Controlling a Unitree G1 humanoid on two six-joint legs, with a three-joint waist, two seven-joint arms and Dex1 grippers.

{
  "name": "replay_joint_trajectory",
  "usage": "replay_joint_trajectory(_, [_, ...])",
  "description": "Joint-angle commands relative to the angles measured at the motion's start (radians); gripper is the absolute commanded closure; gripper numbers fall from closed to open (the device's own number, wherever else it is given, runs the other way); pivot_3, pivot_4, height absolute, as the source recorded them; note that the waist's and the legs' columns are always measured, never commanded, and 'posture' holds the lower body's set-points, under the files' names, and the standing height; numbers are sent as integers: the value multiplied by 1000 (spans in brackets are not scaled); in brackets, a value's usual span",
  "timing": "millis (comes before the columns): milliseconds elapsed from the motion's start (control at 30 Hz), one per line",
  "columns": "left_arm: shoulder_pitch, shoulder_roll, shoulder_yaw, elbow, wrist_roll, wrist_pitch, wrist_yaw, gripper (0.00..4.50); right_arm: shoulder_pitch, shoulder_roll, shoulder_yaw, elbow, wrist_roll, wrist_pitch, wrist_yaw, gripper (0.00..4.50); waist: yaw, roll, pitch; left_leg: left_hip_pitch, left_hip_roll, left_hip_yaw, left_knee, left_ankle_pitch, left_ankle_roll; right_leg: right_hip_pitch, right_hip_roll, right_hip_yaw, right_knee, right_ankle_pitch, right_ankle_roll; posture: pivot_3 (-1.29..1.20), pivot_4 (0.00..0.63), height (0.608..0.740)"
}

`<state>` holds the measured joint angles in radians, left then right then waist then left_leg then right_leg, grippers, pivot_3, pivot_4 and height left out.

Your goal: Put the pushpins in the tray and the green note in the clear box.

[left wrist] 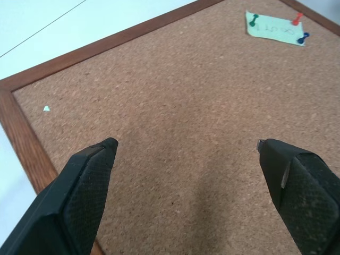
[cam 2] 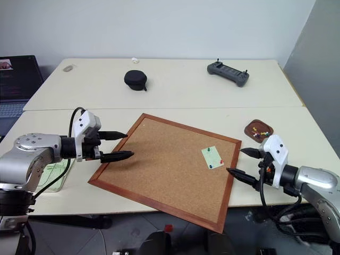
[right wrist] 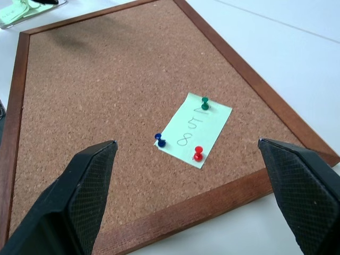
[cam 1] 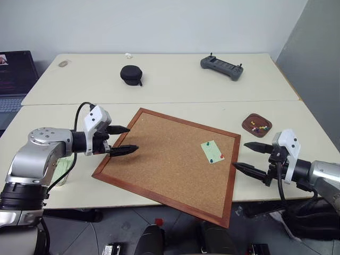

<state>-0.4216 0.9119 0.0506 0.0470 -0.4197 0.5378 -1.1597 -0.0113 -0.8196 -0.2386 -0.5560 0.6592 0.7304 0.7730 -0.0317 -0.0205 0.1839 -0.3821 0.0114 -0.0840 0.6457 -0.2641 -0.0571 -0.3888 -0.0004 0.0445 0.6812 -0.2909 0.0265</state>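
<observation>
Showing partial progress: several pushpins lie in the small reddish-brown tray point(cam 1: 249, 125); the pale green paper note point(right wrist: 195, 129) remains fastened by three pushpins point(right wrist: 198, 153). Left gripper point(cam 1: 123, 139) and right gripper point(cam 1: 247, 156) both spread, empty.

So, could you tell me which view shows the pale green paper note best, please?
Right wrist view: the pale green paper note sits central, writing and three pushpins visible. Left wrist view catches it distant at a corner; head views show it small.
</observation>
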Motion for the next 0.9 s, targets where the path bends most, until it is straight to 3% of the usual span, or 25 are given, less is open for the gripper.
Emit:
replay_joint_trajectory(33, [5,3,41,-33,-9,-19,8,21,-15,2,-14,-27,9,-12,-9,0,0,0,0,0,0,0,0,0,0,0,0,0,0,0,0,0,150,740])
replay_joint_trajectory(800, [-13,-30,45,-75,-67,41,35,21,-13,23,10,-36,-6,-28,-31,0,0,0,0,0,0,0,0,0,0,0,0,0,0,0,0,0,150,740])
replay_joint_trajectory(900, [-18,-37,43,-80,-80,45,32,630,-22,29,24,-34,-11,-33,-34,0,0,0,0,0,0,0,0,0,0,0,0,0,0,0,0,0,150,740])
